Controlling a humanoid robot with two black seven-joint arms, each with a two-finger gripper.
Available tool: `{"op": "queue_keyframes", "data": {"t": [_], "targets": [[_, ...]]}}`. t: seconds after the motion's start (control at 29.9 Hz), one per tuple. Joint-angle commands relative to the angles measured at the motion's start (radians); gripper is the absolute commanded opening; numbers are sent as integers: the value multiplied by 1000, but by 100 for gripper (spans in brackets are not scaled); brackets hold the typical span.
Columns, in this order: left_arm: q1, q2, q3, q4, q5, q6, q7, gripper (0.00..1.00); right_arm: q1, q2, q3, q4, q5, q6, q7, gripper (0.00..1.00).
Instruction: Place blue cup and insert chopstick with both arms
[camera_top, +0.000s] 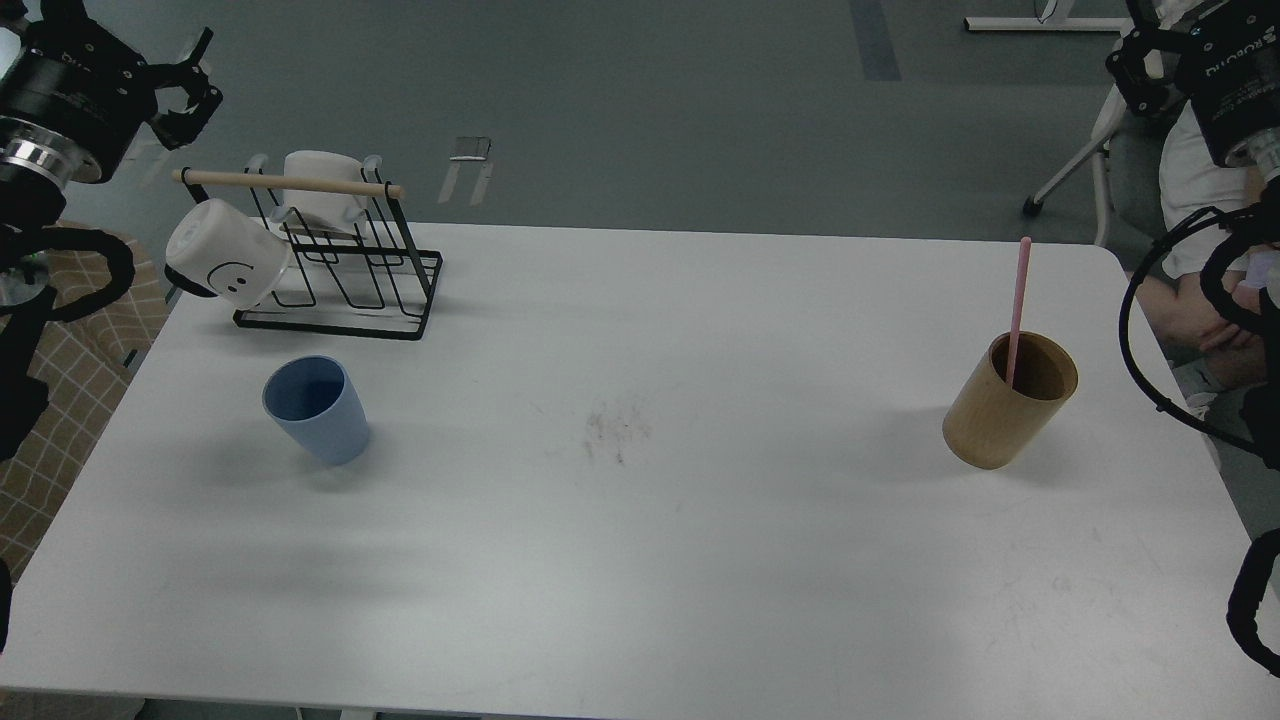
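Note:
The blue cup (316, 408) stands upright on the left part of the white table (640, 560), in front of the rack. Across the table, the pink chopstick (1018, 300) leans upright inside a tan wooden cylinder (1010, 400) on the right side. High at the top left, well above and behind the cup, my left gripper (190, 88) has its prongs spread and holds nothing. My right gripper (1135, 65) sits at the top right corner, far above the cylinder; its dark fingers cannot be told apart.
A black wire rack (345, 265) with a light wooden rod stands at the back left, holding a white smiley mug (225, 262) and another white mug (318, 182). A person sits beyond the table's right edge. Checked fabric lies left of the table.

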Motion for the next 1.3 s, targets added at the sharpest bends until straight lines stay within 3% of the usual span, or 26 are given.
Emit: {"op": "queue_keyframes", "data": {"t": [0.0, 0.8, 0.87, 1.14, 1.27], "targets": [[1, -7, 0, -6, 0, 0, -6, 98, -1, 0, -1, -1, 1, 2, 2, 100], [8, 13, 0, -77, -2, -23, -2, 98, -6, 3, 14, 14, 15, -10, 8, 100], [21, 19, 2, -116, 0, -24, -2, 98, -12, 3, 25, 15, 15, -10, 9, 100], [296, 209, -16, -431, 99, -28, -17, 96, -85, 3, 102, 74, 15, -10, 9, 100], [379, 292, -36, -526, 205, -26, -31, 93, -125, 1, 115, 110, 15, -10, 9, 100]]}}
